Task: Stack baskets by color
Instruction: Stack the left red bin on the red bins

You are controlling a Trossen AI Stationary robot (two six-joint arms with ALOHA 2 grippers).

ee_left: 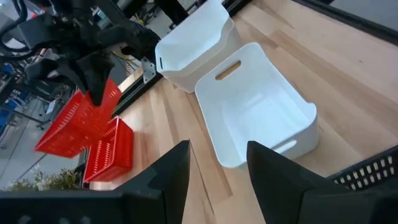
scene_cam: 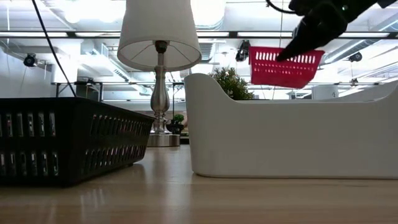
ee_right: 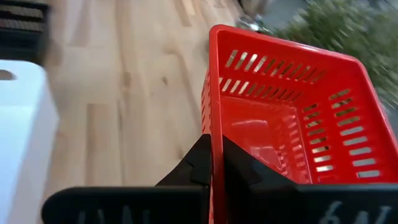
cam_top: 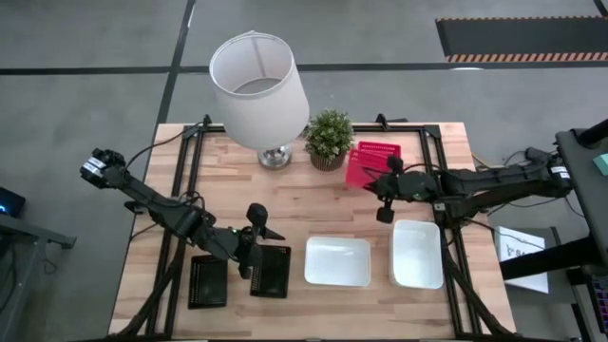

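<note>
1. Right gripper (ee_right: 214, 163): was closed on the rim of a red basket (ee_right: 292, 118), carried in the air near the red stack (ee_left: 112, 152) by the potted plant (cam_top: 329, 136).
2. Left gripper (ee_left: 217, 163): was held open and empty above the black baskets (cam_top: 270, 270).
3. White baskets (cam_top: 337, 261): two lay apart (not yet stacked).
4. Progress: judged partial; the reds were nearly gathered, black and white remained.

Left end effector (ee_left: 217, 171) gapes above 2 black baskets (ee_left: 258, 112); right end effector (ee_left: 93, 78) lifts red basket (ee_left: 68, 127).
</note>
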